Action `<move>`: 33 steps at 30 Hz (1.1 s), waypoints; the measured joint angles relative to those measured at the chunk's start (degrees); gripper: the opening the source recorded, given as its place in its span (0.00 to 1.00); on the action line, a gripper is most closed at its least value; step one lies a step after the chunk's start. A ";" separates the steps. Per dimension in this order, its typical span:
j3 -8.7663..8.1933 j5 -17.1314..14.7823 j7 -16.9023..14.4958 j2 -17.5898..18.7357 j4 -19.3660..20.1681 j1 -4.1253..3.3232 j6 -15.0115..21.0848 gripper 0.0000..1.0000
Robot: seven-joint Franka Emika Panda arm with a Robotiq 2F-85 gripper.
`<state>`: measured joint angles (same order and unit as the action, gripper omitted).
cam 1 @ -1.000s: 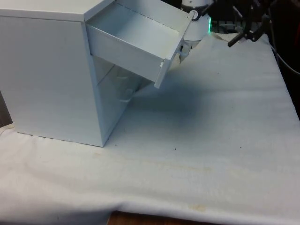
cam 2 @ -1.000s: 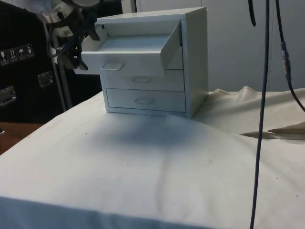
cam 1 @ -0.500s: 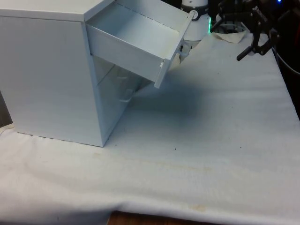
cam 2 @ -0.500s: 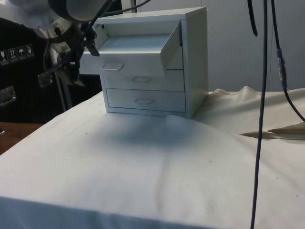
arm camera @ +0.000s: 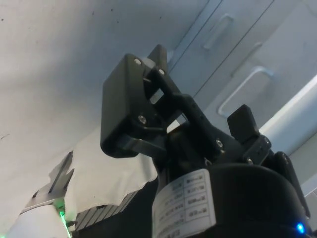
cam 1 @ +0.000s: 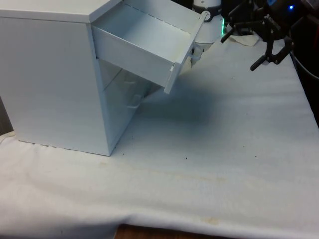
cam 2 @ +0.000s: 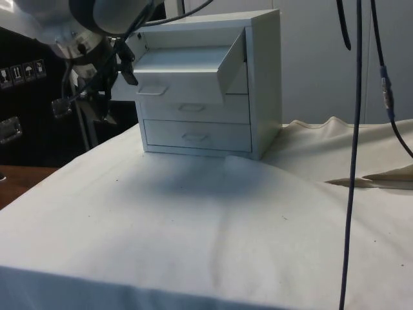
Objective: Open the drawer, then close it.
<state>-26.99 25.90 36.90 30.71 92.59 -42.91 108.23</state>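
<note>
Since the top drawer [cam 1: 144, 47] hangs fully open, the gripper [cam 1: 246, 42] (fingers spread, empty) sits clear of its front, free to push it shut.

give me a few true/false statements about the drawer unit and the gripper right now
1. The top drawer of the white chest of drawers is pulled out. True.
2. The gripper is clamped on the top drawer's handle. False: it is open and clear of the drawer, holding nothing.
3. The two lower drawers are shut. True.
4. The open drawer holds a red block. False: its inside looks bare.
5. The chest stands on a white cloth. True.
</note>
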 measured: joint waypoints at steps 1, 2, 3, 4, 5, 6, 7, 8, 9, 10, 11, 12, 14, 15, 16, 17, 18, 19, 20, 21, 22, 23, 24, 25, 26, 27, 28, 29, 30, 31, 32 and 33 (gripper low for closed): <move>0.00 0.00 0.00 0.00 0.06 0.00 0.00 1.00; 0.00 0.00 0.00 0.00 0.06 0.00 0.00 1.00; 0.00 0.00 0.00 0.00 0.06 0.00 0.00 1.00; 0.00 0.00 0.00 0.06 0.11 0.00 0.00 1.00; 0.00 0.00 0.00 0.06 0.11 0.00 0.00 1.00; 0.00 0.00 0.00 0.06 0.11 0.00 0.00 1.00; 0.00 0.00 0.00 0.06 0.11 0.00 0.00 1.00; 0.00 0.00 0.00 0.06 0.11 0.00 0.00 1.00; 0.00 0.00 0.00 0.06 0.11 0.00 0.00 1.00; 0.00 0.00 0.00 0.06 0.17 0.00 0.00 1.00; 0.00 0.00 0.00 0.06 0.17 0.00 -0.06 0.99; 0.00 0.00 0.00 0.06 0.17 0.00 -0.06 0.95; 0.00 0.00 0.00 0.06 0.17 0.00 -0.06 0.81; 0.00 0.00 0.00 0.06 0.17 0.00 -0.06 0.75; 0.00 0.00 0.00 0.06 0.17 0.00 -0.11 0.70; 0.00 0.00 0.00 0.06 0.17 0.00 -0.11 0.59; 0.00 0.06 0.00 0.06 0.17 0.00 -0.11 0.54; 0.00 0.06 0.00 0.06 0.17 0.00 -0.11 0.49; 0.00 0.06 0.00 0.06 0.17 0.00 -0.11 0.49; 0.00 0.06 0.00 0.06 0.11 0.00 -0.11 0.44; 0.00 0.06 0.00 0.06 0.11 0.00 -0.11 0.38; 0.00 0.06 0.00 0.06 0.17 0.00 -0.11 0.34; 0.00 0.06 0.00 0.06 0.11 0.00 -0.11 0.28; 0.00 0.06 0.00 0.06 0.11 0.00 -0.11 0.22; 0.00 0.06 0.00 0.06 0.11 0.00 -0.17 0.12; 0.00 0.06 0.00 0.06 0.11 0.00 -0.17 0.07; 0.00 0.06 0.00 0.06 0.11 0.00 -0.17 0.00; 0.00 0.06 0.00 0.06 0.11 0.00 -0.17 0.00; 0.00 0.06 0.00 0.06 0.11 0.00 -0.17 0.00; 0.00 0.06 0.00 0.06 0.11 0.00 -0.23 0.00; 0.00 0.11 0.00 0.06 0.17 -0.06 -0.23 0.00; 0.00 0.11 0.00 0.06 0.17 -0.06 -0.23 0.00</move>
<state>-26.99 26.01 36.90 30.77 92.76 -42.97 108.00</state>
